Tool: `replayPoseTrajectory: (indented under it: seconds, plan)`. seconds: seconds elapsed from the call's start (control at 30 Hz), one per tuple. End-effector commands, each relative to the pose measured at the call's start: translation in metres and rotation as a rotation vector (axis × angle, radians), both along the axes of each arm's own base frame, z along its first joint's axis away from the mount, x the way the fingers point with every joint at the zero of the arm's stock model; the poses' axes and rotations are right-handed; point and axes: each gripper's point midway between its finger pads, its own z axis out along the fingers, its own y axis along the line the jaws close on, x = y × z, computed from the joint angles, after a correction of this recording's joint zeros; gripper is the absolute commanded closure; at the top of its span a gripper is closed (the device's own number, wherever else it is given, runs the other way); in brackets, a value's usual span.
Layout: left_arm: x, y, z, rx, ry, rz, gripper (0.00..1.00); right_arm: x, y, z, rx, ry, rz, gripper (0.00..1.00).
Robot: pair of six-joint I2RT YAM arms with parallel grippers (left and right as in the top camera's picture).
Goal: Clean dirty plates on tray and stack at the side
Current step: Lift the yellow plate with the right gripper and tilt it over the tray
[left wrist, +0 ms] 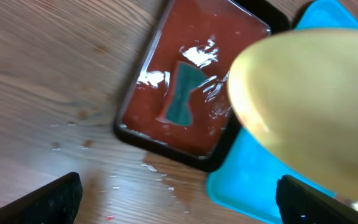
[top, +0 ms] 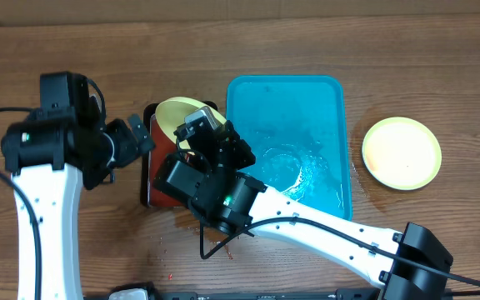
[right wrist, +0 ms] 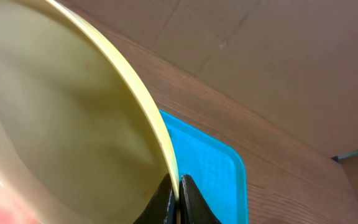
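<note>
- Held plate (top: 176, 115), yellow-green rim, was left of centre in the overhead frame, tilted over the upper end of the black tray (left wrist: 166, 150). A faint reddish smear showed at its lower-left edge in the right wrist view.
- Right gripper (right wrist: 178, 186) pinched that plate's rim, its fingers drawn in to a thin slit on the edge (seen clearly only from its own wrist camera).
- Second plate (top: 402, 152), same rim colour, lay flat on the table (top: 390, 50) at the right of the overhead frame, near the tray's right rim but apart from it.
- Tray (top: 244, 92), turquoise, lay at frame centre with wet glints inside. A round outline sat in its lower half (could not tell what it was).
- Left gripper (top: 138, 133) hung at the left of the black tray. Its fingers (left wrist: 55, 199) were spread wide to the bottom corners of the left wrist view, with nothing between them.
- Black tray held red liquid (left wrist: 191, 37) with a teal piece (left wrist: 182, 93) lying in it, and sat just beside the tray's left rim.
- Small flecks dotted the wood below the black tray.
</note>
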Motion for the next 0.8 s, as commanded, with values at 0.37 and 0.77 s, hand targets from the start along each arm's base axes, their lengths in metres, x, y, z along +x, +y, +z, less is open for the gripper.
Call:
replayPoseTrajectory:
  seconds: [0.37, 0.77]
  plan:
    - [-0.081, 0.028, 0.088, 0.284, -0.374, 0.113, 0.0, 0.005, -0.005, 0.031, 0.081, -0.062, -0.025, 0.96]
    - [-0.077, 0.028, 0.083, 0.287, -0.349, 0.109, 0.0, 0.006, 0.0, 0.029, 0.068, -0.052, 0.002, 0.96]
